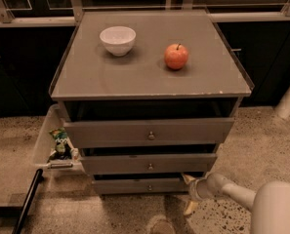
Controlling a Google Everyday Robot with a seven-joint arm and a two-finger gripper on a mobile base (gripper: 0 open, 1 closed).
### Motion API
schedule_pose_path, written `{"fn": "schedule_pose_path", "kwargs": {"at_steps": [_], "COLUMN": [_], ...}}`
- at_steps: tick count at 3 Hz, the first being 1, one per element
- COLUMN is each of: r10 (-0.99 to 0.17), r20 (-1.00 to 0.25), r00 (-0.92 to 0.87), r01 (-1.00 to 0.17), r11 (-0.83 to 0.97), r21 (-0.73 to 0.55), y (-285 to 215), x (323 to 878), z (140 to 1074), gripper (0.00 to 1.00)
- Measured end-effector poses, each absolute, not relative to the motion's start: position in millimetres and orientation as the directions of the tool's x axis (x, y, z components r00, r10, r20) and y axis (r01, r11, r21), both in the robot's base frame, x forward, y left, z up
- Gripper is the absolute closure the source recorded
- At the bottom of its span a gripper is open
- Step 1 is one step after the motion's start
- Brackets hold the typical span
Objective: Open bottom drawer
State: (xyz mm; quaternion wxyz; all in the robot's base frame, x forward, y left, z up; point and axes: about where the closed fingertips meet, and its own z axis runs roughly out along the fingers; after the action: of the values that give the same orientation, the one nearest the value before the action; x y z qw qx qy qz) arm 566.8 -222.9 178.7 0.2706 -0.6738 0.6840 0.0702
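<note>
A grey cabinet holds three drawer fronts, one above the other. The bottom drawer [144,185] is the lowest and slimmest front, with a small round metal knob [150,187] at its middle. My gripper [189,195] is low at the drawer's right end, close to the floor. One yellowish fingertip [187,178] points up against the drawer's right corner, the other fingertip [188,208] points down toward the floor, so the fingers are spread. The white arm [242,199] comes in from the lower right. Nothing is held.
A white bowl [117,39] and a red apple [176,56] sit on the cabinet top [134,72]. The top drawer [149,132] and middle drawer [149,163] stand out a little. A clear bin [56,143] with packets stands at the cabinet's left. A white post [288,99] stands at right.
</note>
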Motion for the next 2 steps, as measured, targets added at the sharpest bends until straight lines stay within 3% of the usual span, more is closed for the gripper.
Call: {"fn": "schedule_pose_path", "kwargs": {"at_steps": [2], "r10": [-0.881], "r20": [-0.466], "r00": [0.086], "r01": [-0.953], "r11": [0.063], "r21": [-0.295], "y": [-216.4], "x": [574.5], "z": [176.1], "gripper": [0.0]}}
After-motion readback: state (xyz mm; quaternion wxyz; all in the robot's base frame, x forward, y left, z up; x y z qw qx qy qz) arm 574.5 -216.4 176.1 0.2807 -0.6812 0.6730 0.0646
